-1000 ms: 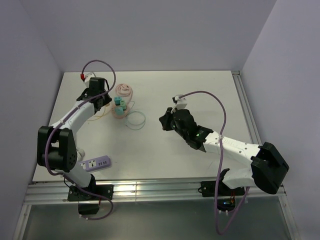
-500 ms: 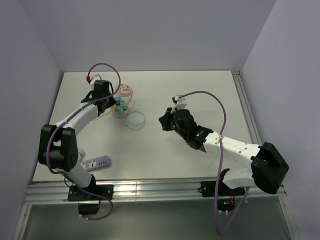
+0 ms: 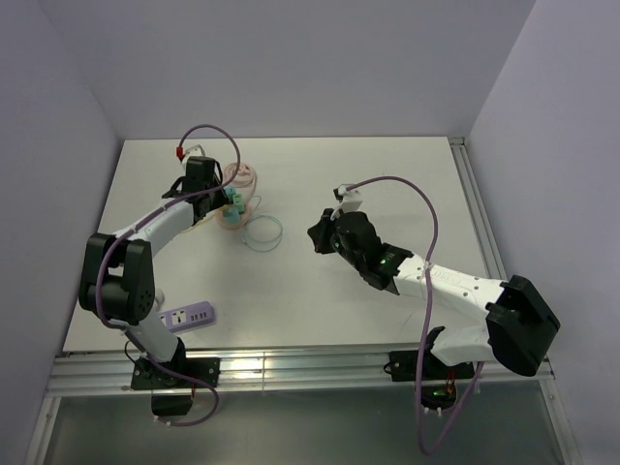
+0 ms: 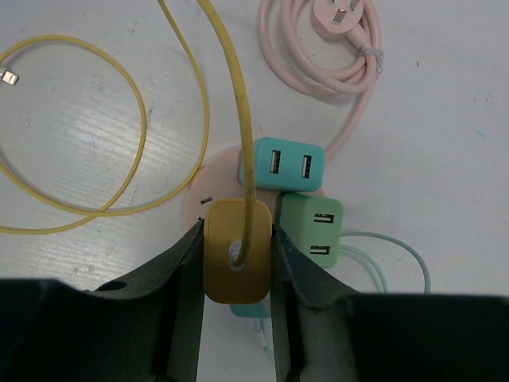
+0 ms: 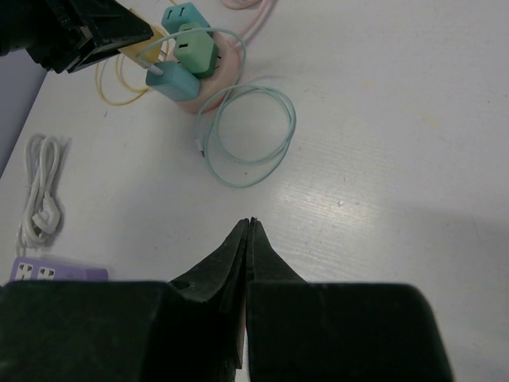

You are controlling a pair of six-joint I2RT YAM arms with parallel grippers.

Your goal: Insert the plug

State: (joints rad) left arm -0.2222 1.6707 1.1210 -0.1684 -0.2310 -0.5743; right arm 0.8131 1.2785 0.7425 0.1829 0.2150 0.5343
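Yellow plug (image 4: pixel 237 251), grasped by its two flanks in the left hand (image 4: pixel 236 263), over the edge of the round pink socket hub (image 4: pixel 208 191), its yellow cable (image 4: pixel 238 95) running up and away across the counter (image 3: pixel 387 174); a teal adapter (image 4: pixel 282 165) and a green adapter (image 4: pixel 312 227) already sit in the hub just beside it, and a blue adapter (image 5: pixel 171 79) occupies another place; judged progress: pick-up done and plug brought to the hub, seating into the socket apparently not finished, release to follow; right hand (image 5: pixel 249 231) clenched on nothing, hovering above bare counter well apart from the hub, near a loop of pale green cable (image 5: pixel 246 135)

Hidden or unclear: the plug's pins and the socket beneath it are covered by the plug body, so whether it is partly in, fully in or only above cannot be told; one dark slot shows on the hub just beside the plug; the blue adapter is mostly cut off in the left wrist view; the overhead view gives the hub too small to resolve; a coiled pink cord (image 4: pixel 334 56) lies beyond the hub, a purple power strip (image 3: pixel 186 318) near the left arm's base
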